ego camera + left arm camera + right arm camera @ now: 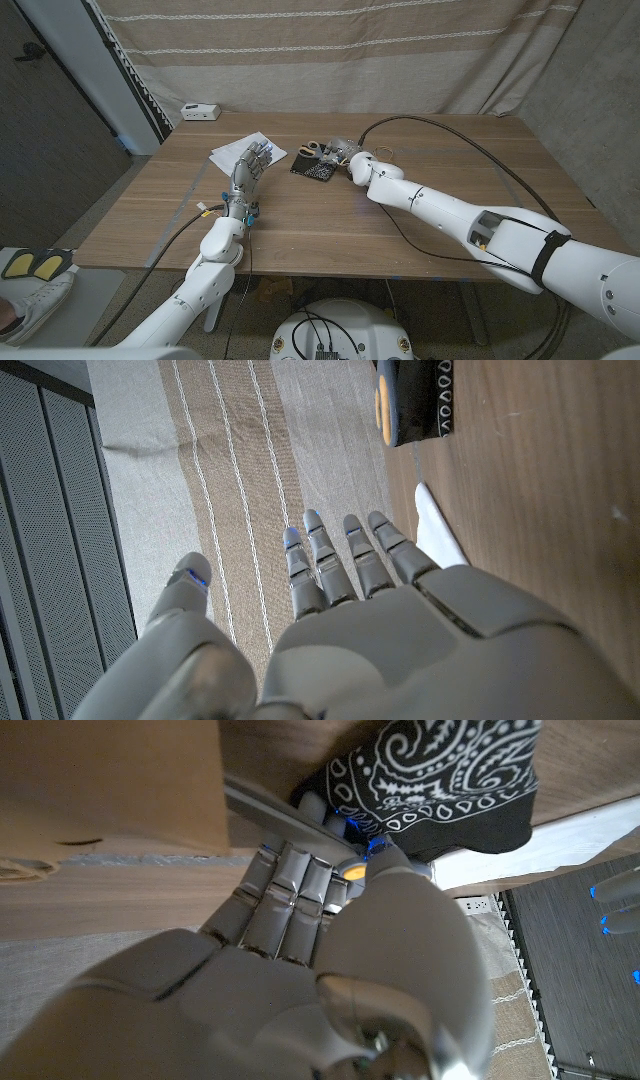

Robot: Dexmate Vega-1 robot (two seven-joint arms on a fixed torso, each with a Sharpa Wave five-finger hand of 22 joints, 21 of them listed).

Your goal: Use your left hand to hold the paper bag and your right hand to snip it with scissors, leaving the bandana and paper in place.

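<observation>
Setting: wooden table (300, 215) with plain grain, striped beige curtain (330, 50) behind it.
Scissors: orange-handled pair (312, 149) at the table's far middle, just beside the bandana; in the right wrist view a grey blade (262, 805) and an orange spot of handle show among the curled fingers.
Right hand (356, 166): arm stretched across from the near right corner; fingers (290, 890) curled tight around the scissors, gripping them, touching the bandana's edge.
Paper bag: brown, smooth surface (110, 780) close above the right hand's fingers; edge slightly creased.
Bandana: black cloth with white paisley print (440, 775), folded, lying on the table.
Left hand (250, 165): forearm reaching forward from the near left; fingers (345, 560) straight and apart, holding nothing, over the white paper.
Paper: flat white sheet (225, 154) at the far left.
Other: small white box (200, 111) on the table's far left corner.
</observation>
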